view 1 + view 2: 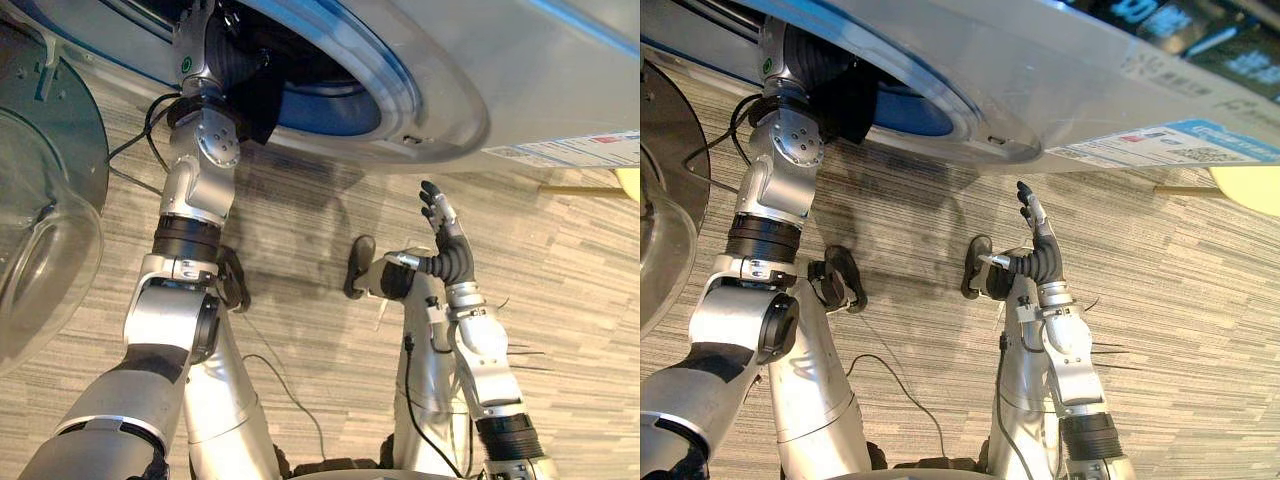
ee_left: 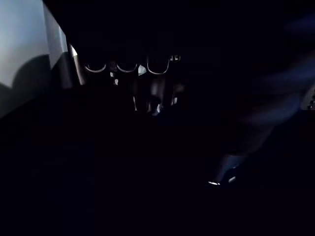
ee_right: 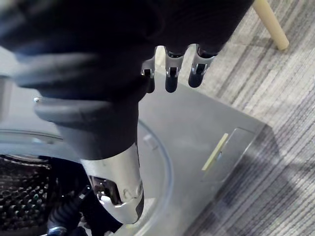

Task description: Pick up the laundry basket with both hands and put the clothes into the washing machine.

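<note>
The left hand (image 1: 196,38) reaches inside the round, silver-rimmed washing machine (image 1: 430,85), its grip hidden in the dark, while the right hand (image 1: 441,226) is raised by the machine's front edge with fingers straight and empty.

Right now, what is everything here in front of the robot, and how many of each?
washing machine: one, silver-grey, straight ahead, round opening tinted blue.
glass door: one, clear, swung open on the left.
label: one, white and blue, on the machine's front, right side.
dark cloth: one piece, it seems, black, at the opening's rim.
wooden leg: one, beige, on the floor right of the machine.
carpet: grey, striped, covering the floor.
left hand: one, reaching into the opening.
right hand: one, open, raised before the machine, holding nothing.
</note>
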Robot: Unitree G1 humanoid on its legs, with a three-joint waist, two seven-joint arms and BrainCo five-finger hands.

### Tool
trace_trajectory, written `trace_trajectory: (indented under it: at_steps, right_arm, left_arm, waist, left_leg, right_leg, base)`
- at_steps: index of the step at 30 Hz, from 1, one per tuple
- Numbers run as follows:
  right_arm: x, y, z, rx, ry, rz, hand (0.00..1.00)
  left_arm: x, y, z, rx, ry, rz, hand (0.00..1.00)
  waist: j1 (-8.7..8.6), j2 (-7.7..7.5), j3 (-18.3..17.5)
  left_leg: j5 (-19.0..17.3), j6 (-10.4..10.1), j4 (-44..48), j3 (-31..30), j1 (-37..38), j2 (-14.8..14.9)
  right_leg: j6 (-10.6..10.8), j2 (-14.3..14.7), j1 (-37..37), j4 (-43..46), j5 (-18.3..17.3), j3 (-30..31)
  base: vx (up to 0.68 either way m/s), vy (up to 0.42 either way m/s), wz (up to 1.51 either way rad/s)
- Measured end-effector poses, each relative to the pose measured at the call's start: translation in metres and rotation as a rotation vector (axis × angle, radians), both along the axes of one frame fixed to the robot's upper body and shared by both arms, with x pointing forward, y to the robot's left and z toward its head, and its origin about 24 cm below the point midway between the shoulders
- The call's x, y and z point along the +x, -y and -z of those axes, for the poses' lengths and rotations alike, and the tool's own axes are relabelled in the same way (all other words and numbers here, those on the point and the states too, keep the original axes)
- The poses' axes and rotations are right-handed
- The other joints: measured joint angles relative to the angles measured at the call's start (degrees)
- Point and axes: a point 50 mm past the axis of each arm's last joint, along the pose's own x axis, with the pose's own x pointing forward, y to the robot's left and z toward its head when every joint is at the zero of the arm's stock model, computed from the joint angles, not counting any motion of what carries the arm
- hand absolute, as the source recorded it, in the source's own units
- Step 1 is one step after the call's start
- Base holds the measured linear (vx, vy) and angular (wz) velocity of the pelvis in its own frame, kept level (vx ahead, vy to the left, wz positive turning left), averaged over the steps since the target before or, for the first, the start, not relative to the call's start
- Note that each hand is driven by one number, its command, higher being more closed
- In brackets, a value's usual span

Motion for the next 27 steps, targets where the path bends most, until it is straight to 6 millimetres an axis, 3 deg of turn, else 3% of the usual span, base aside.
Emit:
trace_trajectory:
  at_steps: [7, 15, 20, 27]
  right_arm:
    - [0.001, 0.0, 0.003, -0.002, -0.03, 0.008, 0.0]
    - [0.001, -0.003, 0.004, -0.006, -0.029, 0.021, 0.0]
    - [0.002, -0.002, 0.004, -0.004, -0.029, 0.041, 0.0]
    - [0.002, -0.002, 0.004, -0.001, -0.027, 0.052, 0.0]
  left_arm:
    - [-0.006, 0.005, 0.004, -0.129, 0.004, 0.117, 1.0]
    - [-0.012, 0.003, 0.003, -0.426, 0.084, 0.237, 1.0]
    - [-0.021, 0.0, -0.021, -0.697, 0.208, 0.39, 1.0]
    - [-0.038, -0.011, -0.072, -0.976, 0.408, 0.586, 1.0]
  waist:
    - [0.01, 0.04, 0.0]
    - [-0.12, 0.03, -0.1]
    - [-0.29, 0.01, -0.1]
    - [-0.58, 0.01, -0.1]
  left_leg:
    - [0.0, 0.0, 0.0, 0.0, 0.0, 0.0]
    - [0.0, 0.0, -0.2, 0.4, 0.0, 0.0]
    - [0.0, 0.0, -0.3, 0.6, 0.0, 0.0]
    - [0.0, 0.0, -0.4, 0.7, 0.0, 0.1]
  right_leg:
    - [-0.2, 0.0, 0.0, 0.1, 0.1, 0.0]
    - [-0.3, 0.0, -0.4, 0.1, 0.1, 0.3]
    - [-0.3, 0.0, -0.7, 0.0, 0.2, 0.5]
    - [-0.8, 0.1, -0.7, -0.7, 0.7, 0.4]
  base:
    - [0.04, -0.039, 0.01]
    - [0.02, -0.02, 0.0]
    - [0.0, 0.0, 0.0]
    - [0.0, 0.0, -0.03]
